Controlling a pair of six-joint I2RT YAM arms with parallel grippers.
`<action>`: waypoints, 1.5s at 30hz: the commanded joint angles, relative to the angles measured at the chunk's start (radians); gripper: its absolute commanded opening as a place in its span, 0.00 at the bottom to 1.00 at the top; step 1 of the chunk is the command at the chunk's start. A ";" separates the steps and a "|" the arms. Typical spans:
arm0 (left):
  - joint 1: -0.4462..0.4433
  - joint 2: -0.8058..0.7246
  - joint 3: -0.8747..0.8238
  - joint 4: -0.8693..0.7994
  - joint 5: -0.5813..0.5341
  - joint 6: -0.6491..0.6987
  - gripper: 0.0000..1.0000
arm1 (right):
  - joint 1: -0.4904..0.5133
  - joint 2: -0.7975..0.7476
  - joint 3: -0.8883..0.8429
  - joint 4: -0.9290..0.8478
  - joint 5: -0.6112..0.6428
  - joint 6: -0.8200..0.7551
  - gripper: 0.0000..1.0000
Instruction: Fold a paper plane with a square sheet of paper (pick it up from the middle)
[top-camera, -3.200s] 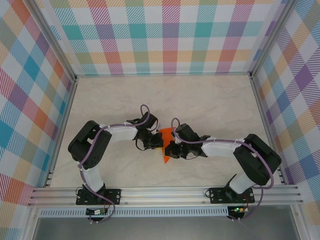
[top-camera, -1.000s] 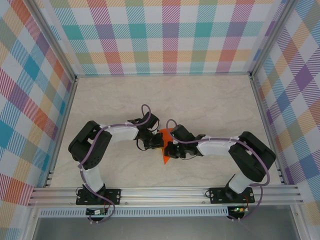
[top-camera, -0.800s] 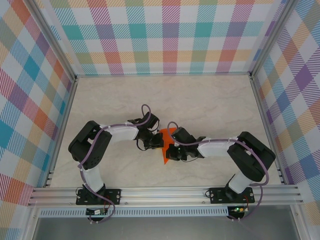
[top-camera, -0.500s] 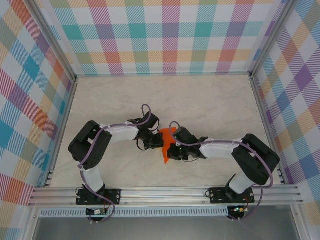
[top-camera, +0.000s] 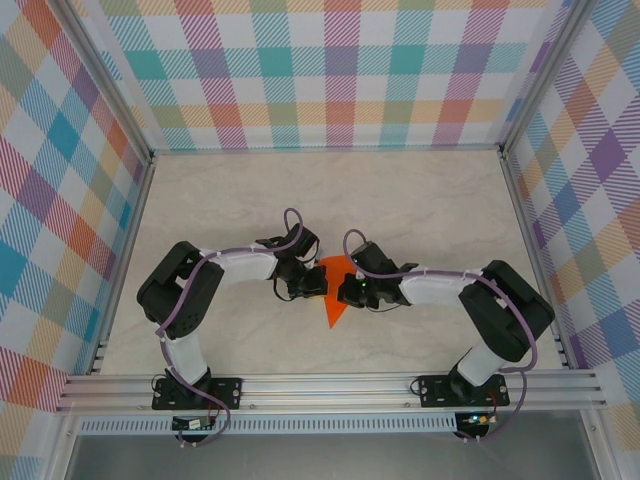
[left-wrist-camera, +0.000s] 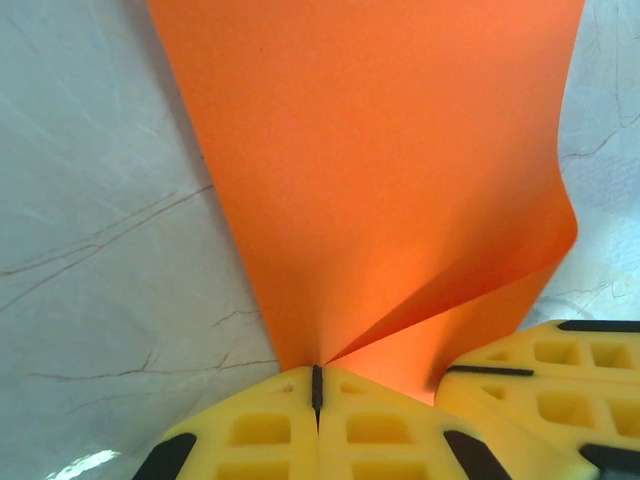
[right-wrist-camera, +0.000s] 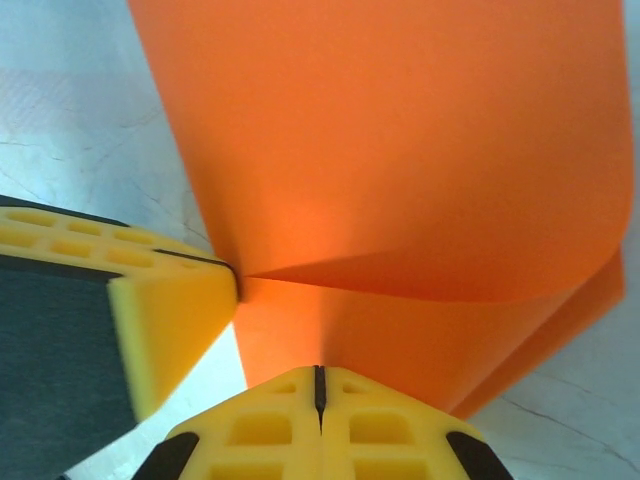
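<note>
- Walls (top-camera: 340, 70): multicoloured plaid panels on three sides.
- Table (top-camera: 420, 200): pale marbled top, with an aluminium rail (top-camera: 330, 385) along the near edge.
- Left arm (top-camera: 230, 262) and right arm (top-camera: 440, 285): each is bent inward from its base, and the two meet at the table's middle.
- Sheet of paper (top-camera: 333, 305): bright orange, partly folded and bowed, held between the two grippers at mid-table. From above it is a triangle with its tip toward the near edge.
- Left gripper (left-wrist-camera: 316, 385): yellow pads pressed together, pinching the sheet where a crease starts.
- Right gripper (right-wrist-camera: 319, 385): pads pressed together on the sheet's doubled layer, just beside the left gripper.
</note>
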 joint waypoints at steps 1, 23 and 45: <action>-0.007 0.025 -0.002 -0.086 -0.086 0.015 0.00 | -0.002 0.002 -0.046 -0.017 0.035 0.023 0.00; -0.008 0.026 0.012 -0.102 -0.091 0.024 0.00 | -0.056 0.020 0.010 -0.035 0.028 -0.008 0.00; -0.009 -0.121 0.101 -0.075 -0.056 -0.033 0.09 | -0.032 -0.091 -0.139 -0.053 0.080 0.292 0.00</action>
